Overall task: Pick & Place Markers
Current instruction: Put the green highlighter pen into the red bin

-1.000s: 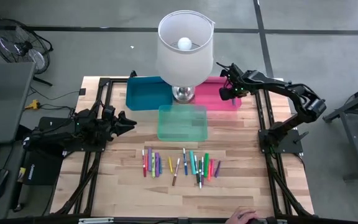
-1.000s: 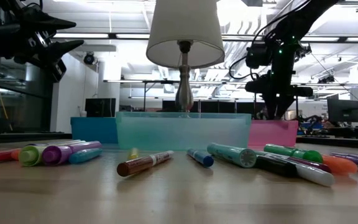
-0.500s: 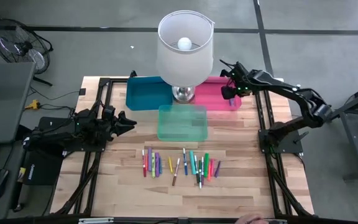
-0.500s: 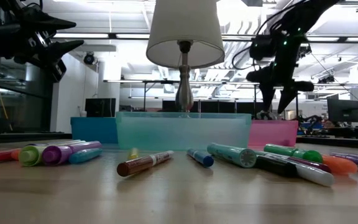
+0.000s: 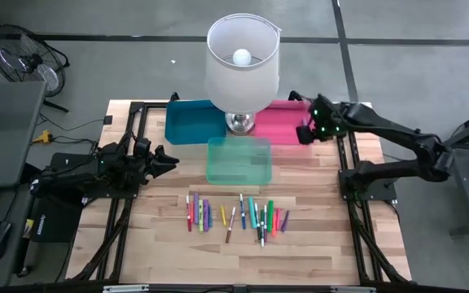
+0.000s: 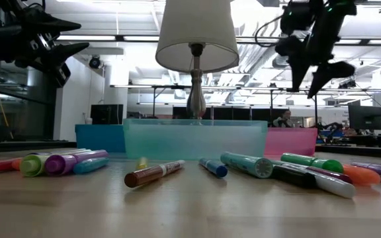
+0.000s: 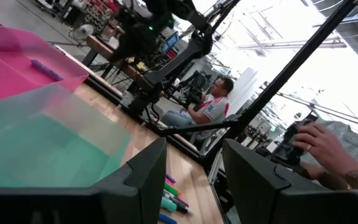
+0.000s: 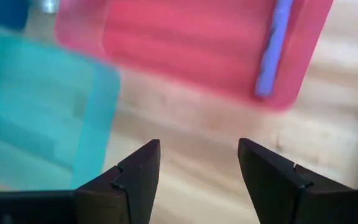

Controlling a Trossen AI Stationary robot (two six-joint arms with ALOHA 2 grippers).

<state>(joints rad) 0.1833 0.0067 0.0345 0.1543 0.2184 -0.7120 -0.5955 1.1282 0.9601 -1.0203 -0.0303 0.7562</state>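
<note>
hovering above the pink bin (image 5: pixel 287 120), my right gripper (image 5: pixel 302 133) is spread and empty. a purple marker (image 8: pixel 272 50) lies in that bin. my left gripper (image 5: pixel 169 159) waits apart, parted, empty.

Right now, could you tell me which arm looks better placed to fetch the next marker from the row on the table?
Probably the right. The right gripper hangs open and empty by the pink bin, where a purple marker lies. The left gripper waits, jaws apart, at the table's left edge. The markers lie about equally far from each.
</note>
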